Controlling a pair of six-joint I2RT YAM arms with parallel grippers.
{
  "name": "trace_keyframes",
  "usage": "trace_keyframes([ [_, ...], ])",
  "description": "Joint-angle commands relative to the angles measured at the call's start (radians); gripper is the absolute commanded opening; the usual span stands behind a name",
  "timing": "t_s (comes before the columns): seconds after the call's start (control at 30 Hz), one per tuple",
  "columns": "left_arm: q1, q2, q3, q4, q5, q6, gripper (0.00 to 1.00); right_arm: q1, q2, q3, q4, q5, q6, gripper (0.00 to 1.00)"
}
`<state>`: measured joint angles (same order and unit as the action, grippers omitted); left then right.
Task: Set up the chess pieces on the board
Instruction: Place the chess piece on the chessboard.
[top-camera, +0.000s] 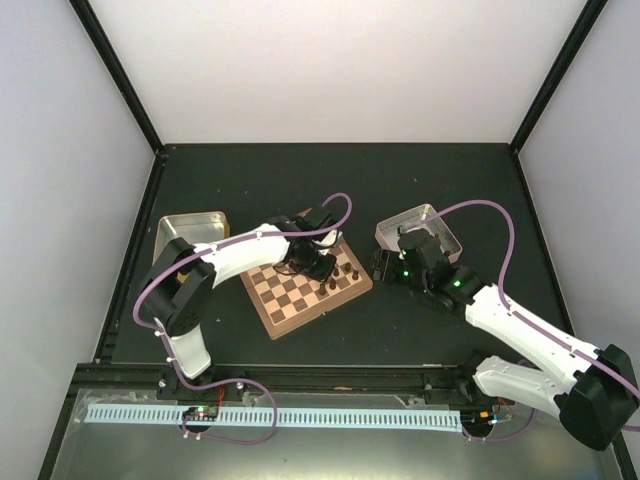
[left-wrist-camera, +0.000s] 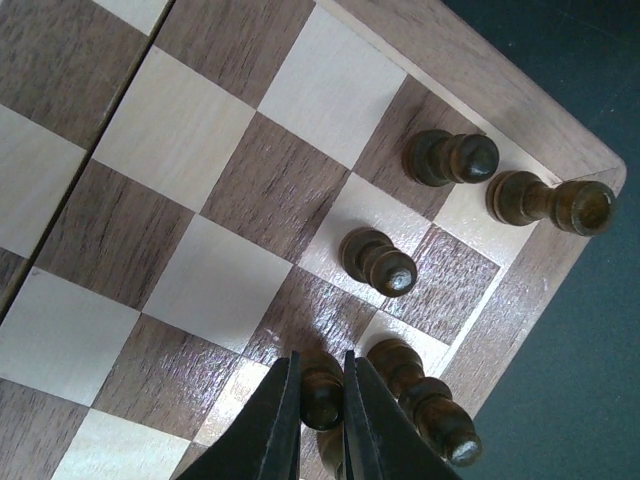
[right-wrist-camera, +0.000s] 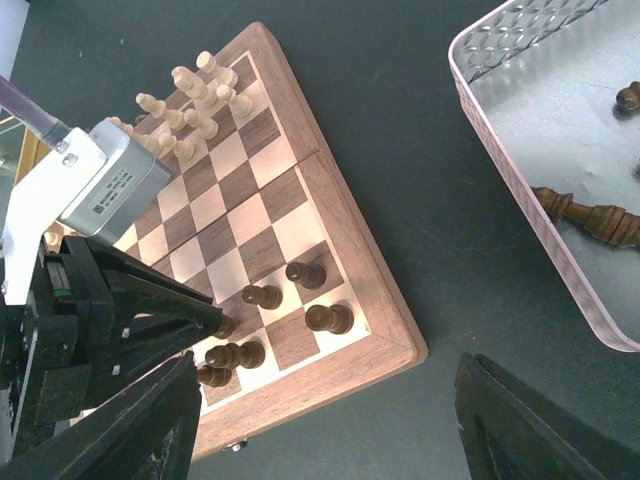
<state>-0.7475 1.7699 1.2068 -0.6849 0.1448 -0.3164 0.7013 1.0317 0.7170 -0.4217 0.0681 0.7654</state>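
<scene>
Right up close, the left gripper (left-wrist-camera: 320, 362) is pinched tight on a small dark chessman (left-wrist-camera: 322, 395), low over the squares at one corner of the board (left-wrist-camera: 520, 100). Can't tell if its base is actually touching the wood. A taller dark piece (left-wrist-camera: 425, 405) stands just beside it, and three other dark pieces (left-wrist-camera: 380, 262) stand upright a bit further along, all bunched in that same corner.

The right gripper (right-wrist-camera: 330, 400) hangs with its jaws spread wide and nothing between them, over the dark table (top-camera: 430, 170) in the gap between the board and the silver tin (right-wrist-camera: 530, 200). That tin has pinkish sides, and a long dark piece (right-wrist-camera: 590, 215) lies flat inside it.

Further out, the cream pieces (right-wrist-camera: 190, 95) stand crowded along the board's opposite end. The board itself sits skewed between the two arms, and the gold tin (top-camera: 192, 230) is beyond it on the left, well apart from the silver one.
</scene>
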Motion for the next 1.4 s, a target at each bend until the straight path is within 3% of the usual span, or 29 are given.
trace_keyframes([
  [0.0, -0.006, 0.02, 0.048, -0.013, 0.023, 0.01, 0.05, -0.002, -0.012, 0.019, -0.014, 0.009, 0.011, 0.7],
  [0.6, -0.006, 0.04, 0.083, -0.043, 0.023, 0.019, 0.27, -0.002, -0.011, 0.023, -0.02, 0.006, 0.008, 0.7],
  [1.0, -0.004, 0.009, 0.095, -0.054, 0.002, 0.022, 0.19, -0.001, -0.047, 0.03, -0.042, 0.041, 0.007, 0.7],
  [1.23, -0.005, 0.019, 0.085, -0.055, 0.025, 0.034, 0.25, -0.001, -0.055, 0.018, -0.043, 0.032, 0.021, 0.7],
  [1.37, -0.005, 0.035, 0.086, -0.062, 0.041, 0.04, 0.22, -0.001, -0.056, 0.019, -0.043, 0.032, 0.023, 0.7],
])
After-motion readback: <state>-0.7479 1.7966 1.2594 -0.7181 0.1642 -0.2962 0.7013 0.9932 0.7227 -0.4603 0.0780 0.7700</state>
